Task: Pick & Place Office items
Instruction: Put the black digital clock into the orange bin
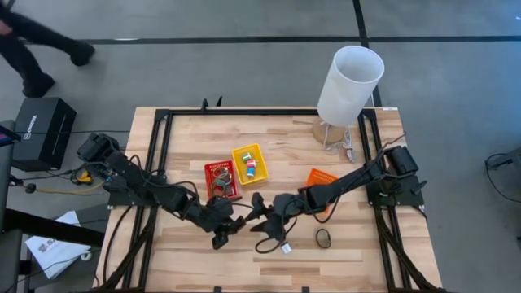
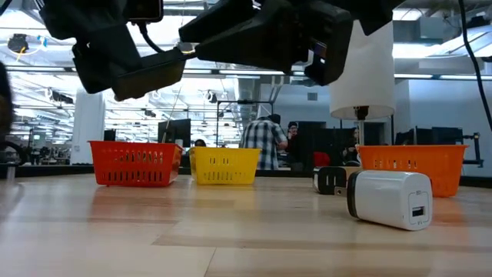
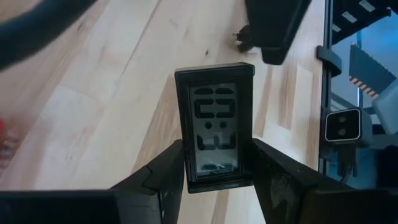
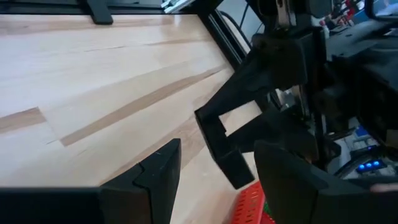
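My left gripper [image 3: 216, 155] is shut on a small black rectangular block with a grey display face [image 3: 214, 118]. It hovers near the table's front centre [image 1: 221, 236]. My right gripper [image 4: 217, 162] is open just to its right [image 1: 262, 213], facing the left gripper and touching nothing. A white block [image 2: 388, 198] lies on its side on the table [image 1: 286, 248]. A black ring [image 1: 324, 238] lies flat near it. A small black item [image 2: 330, 179] rests farther back. Several small coloured items lie in the red tray [image 1: 221, 179] and the yellow tray [image 1: 250, 163]. My left gripper pinches the black block between its two fingers [image 3: 168, 174]. The fingers lie on its two long sides, at the end nearest the wrist [image 3: 214, 180]. The block points forward along the fingers with its display face toward the camera, held above the wood.
An orange tray [image 1: 321, 183] sits under my right arm. A tall white cylinder [image 1: 350, 85] stands on a wooden base at the far right. A black frame [image 1: 163, 122] runs around the table top. A person walks beyond the far left corner [image 1: 32, 49].
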Motion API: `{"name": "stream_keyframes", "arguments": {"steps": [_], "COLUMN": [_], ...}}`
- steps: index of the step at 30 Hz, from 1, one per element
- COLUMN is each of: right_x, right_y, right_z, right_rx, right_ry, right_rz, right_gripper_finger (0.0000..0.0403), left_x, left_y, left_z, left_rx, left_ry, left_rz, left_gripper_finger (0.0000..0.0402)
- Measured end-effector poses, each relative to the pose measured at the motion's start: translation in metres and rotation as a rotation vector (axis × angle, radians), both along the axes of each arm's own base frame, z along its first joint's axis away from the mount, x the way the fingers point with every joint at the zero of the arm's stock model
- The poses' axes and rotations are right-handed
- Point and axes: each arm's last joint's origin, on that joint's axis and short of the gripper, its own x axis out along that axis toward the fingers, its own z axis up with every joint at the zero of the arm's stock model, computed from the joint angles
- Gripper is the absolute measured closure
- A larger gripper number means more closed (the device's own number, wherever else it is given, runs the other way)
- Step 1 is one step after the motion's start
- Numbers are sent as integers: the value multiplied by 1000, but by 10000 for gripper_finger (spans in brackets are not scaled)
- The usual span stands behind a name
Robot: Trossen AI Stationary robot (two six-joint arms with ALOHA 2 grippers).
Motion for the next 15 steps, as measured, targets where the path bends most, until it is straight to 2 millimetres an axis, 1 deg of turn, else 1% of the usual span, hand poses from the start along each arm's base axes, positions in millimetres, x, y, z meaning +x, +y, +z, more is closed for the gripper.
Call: {"name": "stream_keyframes", "arguments": {"steps": [8, 15], "right_x": [1, 2], "right_y": [0, 1], "right_z": [2, 6], "right_rx": [-29, -27], "right_ry": [-31, -78], "right_rz": [20, 28], "right_gripper_finger": [207, 208], "left_x": [7, 13], "left_y": [-1, 3], "left_z": [7, 12], "left_rx": [-34, -79], "left_ry": [-93, -136], "left_rz": [-12, -13], "left_gripper_finger": [246, 242]}}
